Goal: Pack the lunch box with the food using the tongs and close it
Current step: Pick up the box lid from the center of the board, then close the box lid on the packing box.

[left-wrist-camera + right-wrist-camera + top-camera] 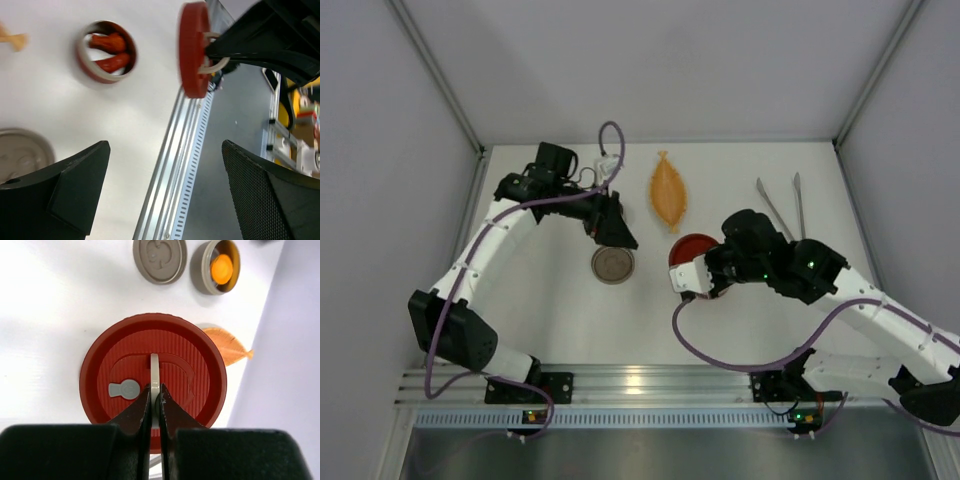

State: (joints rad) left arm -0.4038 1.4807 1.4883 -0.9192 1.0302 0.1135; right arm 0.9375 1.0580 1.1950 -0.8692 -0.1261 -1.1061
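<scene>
Red lid [125, 355] hangs by its loop, clamped in the right hand [155, 390], likely to cap the tin [80, 57] of red food [114, 42]. Empty, the left hand [165, 150] gapes wide; tongs [772, 205] lie idle on the tabletop [570, 320].

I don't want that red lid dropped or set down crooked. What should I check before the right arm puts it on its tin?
1. Right gripper shut on the pale ring of the red lid: ok.
2. Red tin holds red food pieces: ok.
3. Lid centred over that tin: cannot tell; the left wrist view shows them apart.
4. Left gripper open, holding nothing: ok.
5. Grey tin closed: not ok; grey lid lies beside it.
6. Tongs lie off to the side, away from both tins: ok.
</scene>
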